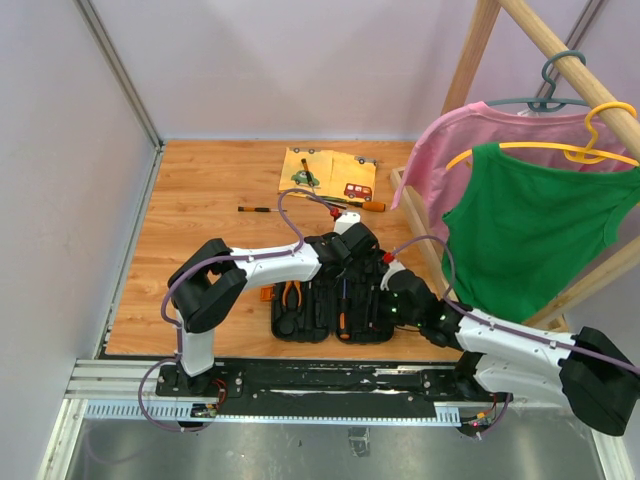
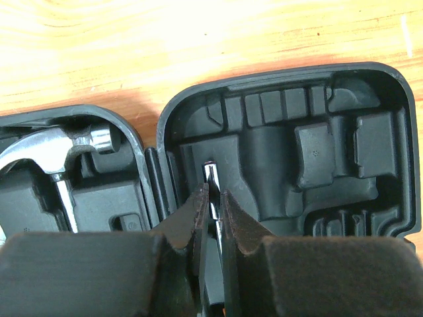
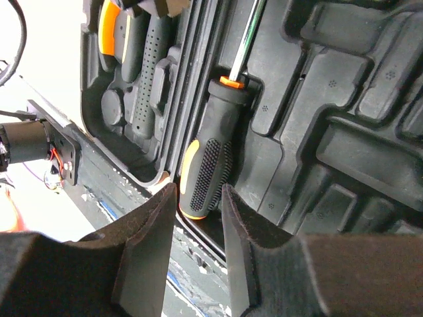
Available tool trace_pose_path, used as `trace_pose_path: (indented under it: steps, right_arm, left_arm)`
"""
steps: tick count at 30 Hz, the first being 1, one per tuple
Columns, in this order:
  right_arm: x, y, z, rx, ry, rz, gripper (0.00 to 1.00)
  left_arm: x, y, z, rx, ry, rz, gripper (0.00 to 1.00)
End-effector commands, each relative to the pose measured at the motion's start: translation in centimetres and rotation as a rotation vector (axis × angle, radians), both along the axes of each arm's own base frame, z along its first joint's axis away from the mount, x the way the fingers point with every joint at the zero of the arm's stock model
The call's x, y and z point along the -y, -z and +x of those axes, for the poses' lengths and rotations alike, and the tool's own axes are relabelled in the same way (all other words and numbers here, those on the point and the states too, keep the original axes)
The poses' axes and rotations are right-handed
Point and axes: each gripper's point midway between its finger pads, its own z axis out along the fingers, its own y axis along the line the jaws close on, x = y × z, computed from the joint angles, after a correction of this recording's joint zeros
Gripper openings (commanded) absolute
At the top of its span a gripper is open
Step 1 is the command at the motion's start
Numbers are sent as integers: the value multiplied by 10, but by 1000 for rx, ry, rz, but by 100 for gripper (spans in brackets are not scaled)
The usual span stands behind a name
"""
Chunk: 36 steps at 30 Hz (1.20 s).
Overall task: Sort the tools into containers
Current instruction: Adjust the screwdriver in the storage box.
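At the table's (image 1: pixel 200 240) near edge, the oblong black plastic clamshell case (image 1: pixel 300 328) lies open, its moulded slots facing up. Left gripper (image 2: pixel 213 195) has its 2 matte black fingers pinched on the polished steel shaft of the orange-and-black screwdriver (image 3: pixel 208 162), whose dimpled handle lies beside the hinge in the right half. Right gripper (image 3: pixel 198 191) hangs with fingers parted above the handle's rounded butt, holding nothing. A steel claw hammer (image 2: pixel 46 148) sits in the left half.
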Motion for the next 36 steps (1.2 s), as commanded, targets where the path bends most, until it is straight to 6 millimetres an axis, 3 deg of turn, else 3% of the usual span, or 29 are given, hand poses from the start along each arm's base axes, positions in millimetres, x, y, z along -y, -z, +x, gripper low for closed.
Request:
trace_pose_path:
  steps: [1, 14, 36]
  right_arm:
    - [-17, -16, 0, 19, -24, 53, 35]
    - [-20, -9, 1, 13, -23, 36, 34]
    - [-1, 25, 9, 2, 43, -134, 34]
  left_arm:
    - [0, 9, 2, -10, 2, 6, 14]
    - [-1, 9, 1, -12, 2, 3, 14]
    - [2, 10, -2, -21, 11, -22, 13]
